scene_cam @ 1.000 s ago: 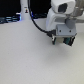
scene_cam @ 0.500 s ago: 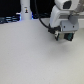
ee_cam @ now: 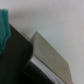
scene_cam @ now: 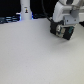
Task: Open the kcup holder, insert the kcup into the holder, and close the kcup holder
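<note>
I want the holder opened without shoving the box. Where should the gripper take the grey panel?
Probably by the grey panel's free edge, where it stands off the black kcup holder. It looks like a flat slab set at an angle, so come from its open side, away from the black body, one finger on each face. The frames are blurred; I see no handle.

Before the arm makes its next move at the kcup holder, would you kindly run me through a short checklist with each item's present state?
1. Gripper positioned at the kcup holder: ok, the exterior view shows it right at the black box.
2. Holder's grey panel in the wrist view: ok.
3. Holder open: cannot tell, too blurred.
4. Kcup located: cannot tell; only a green shape shows at the wrist view's edge.
5. Gripper open or shut: cannot tell.
</note>
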Controlling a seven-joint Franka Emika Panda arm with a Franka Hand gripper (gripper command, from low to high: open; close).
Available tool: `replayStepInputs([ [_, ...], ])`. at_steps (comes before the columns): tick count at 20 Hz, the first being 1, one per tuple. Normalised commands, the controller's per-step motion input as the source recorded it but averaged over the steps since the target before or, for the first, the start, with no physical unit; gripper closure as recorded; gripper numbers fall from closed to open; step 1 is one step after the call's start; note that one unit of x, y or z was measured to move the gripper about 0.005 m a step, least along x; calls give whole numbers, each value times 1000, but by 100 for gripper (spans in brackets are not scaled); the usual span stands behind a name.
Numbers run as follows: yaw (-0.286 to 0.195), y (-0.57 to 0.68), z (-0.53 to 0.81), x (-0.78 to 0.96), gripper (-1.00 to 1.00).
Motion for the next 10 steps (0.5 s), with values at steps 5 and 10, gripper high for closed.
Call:
replayStepInputs([
  [5, 84, 384, -6, -776, -100],
  [10, 75, 459, 11, -670, -100],
])
